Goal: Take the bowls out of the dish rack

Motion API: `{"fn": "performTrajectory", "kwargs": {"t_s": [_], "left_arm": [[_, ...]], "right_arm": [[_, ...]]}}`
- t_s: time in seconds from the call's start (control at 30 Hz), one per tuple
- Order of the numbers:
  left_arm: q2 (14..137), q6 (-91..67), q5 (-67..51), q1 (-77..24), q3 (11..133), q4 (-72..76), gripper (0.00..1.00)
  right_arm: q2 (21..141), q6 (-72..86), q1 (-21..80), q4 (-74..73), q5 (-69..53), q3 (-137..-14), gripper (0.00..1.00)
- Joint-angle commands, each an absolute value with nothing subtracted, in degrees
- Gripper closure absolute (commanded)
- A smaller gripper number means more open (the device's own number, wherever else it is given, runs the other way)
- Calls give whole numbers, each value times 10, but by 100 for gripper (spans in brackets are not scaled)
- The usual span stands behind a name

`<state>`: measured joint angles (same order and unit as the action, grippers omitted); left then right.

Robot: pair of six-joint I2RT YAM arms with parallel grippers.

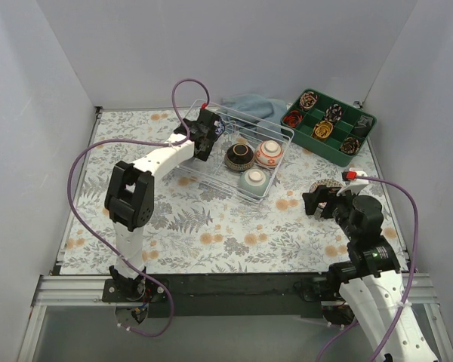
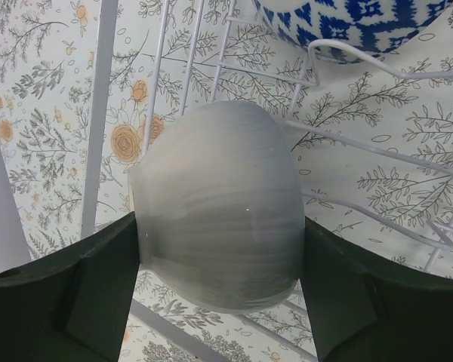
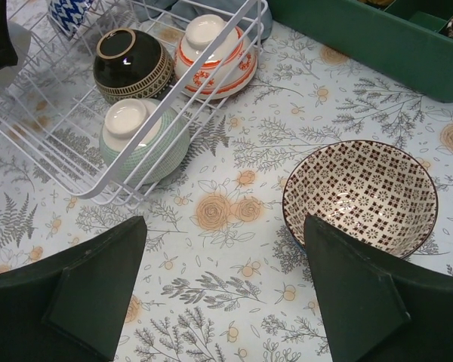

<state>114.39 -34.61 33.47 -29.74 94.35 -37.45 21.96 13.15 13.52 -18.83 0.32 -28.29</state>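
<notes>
The left gripper [image 2: 219, 256] is clamped on a pale grey bowl [image 2: 219, 188] inside the dish rack [image 1: 211, 170], at its 10 o'clock corner in the top view. If the bowl is drawn out crookedly, a wire could be snagged and the rack dragged. The blue-patterned bowl [image 2: 362, 23] at 12 o'clock could also be knocked, or the smooth sides could slip. The right gripper [image 3: 223, 249] is held apart and empty beside a brown-checked bowl [image 3: 360, 197]. The black bowl [image 3: 132, 64], red-banded bowl [image 3: 211, 45] and green bowl [image 3: 140, 136] are racked foot-up and leaning. The rack's sides run roughly 10–4 and 1–7; which is longer cannot be told.
</notes>
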Motion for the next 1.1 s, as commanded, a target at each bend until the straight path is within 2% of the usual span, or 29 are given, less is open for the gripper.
{"fn": "performTrajectory", "kwargs": {"t_s": [0.0, 0.5, 0.83, 1.07], "left_arm": [[1068, -371, 336, -295, 964, -385, 67], [918, -433, 352, -295, 866, -294, 88], [782, -538, 230, -295, 790, -247, 91], [701, -620, 109, -294, 716, -196, 92]], "right_arm": [[231, 129, 138, -158, -28, -301, 7], [313, 163, 138, -97, -187, -326, 10], [418, 227, 158, 13, -258, -337, 12], [482, 271, 221, 95, -265, -350, 12]]}}
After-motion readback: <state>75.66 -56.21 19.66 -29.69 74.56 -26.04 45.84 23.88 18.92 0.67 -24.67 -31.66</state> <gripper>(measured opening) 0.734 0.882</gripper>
